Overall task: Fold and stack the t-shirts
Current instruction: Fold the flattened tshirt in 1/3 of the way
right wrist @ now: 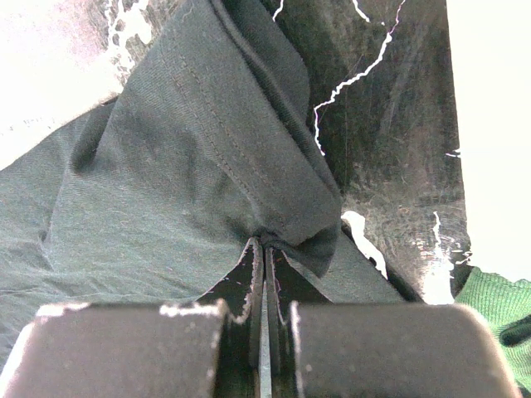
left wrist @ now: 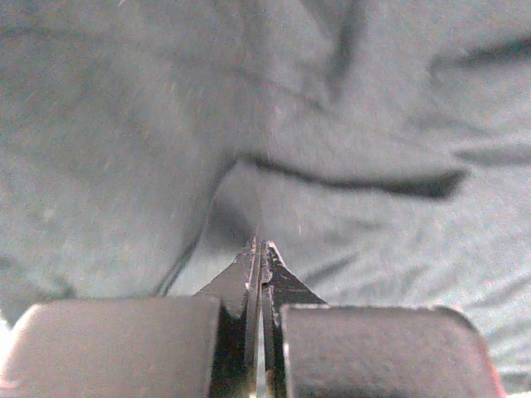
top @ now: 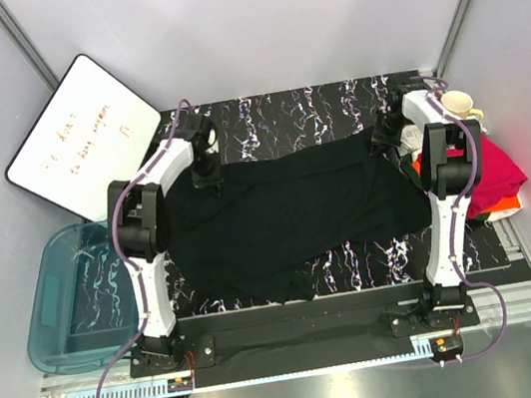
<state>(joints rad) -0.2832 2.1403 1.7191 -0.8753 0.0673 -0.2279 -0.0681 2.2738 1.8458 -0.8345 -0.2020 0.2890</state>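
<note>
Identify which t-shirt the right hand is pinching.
The black tee, spread across the table: the right hand is shut on it, the left hand is shut on nothing just above it. The pink tee lies bunched at the right edge, held by neither.

Whiteboard (top: 82,135) handwriting, upper left of top view: too small to read.
Pink t-shirt (top: 501,170), right edge: left part hidden behind right arm (top: 446,193).
Orange piece (top: 505,206): mostly buried under pink cloth, shape unclear.
Cream mug (top: 460,106): lower body hidden behind same arm.
Blue bin (top: 49,299): right wall partly hidden by left arm (top: 147,268).
Black t-shirt (top: 288,215): fills left wrist view, soft focus, every edge cut off by frame.
Green item (right wrist: 498,303), lower right of right wrist view: cropped, unidentifiable.
Upper left there: washed-out white patch, cannot tell what.
</note>
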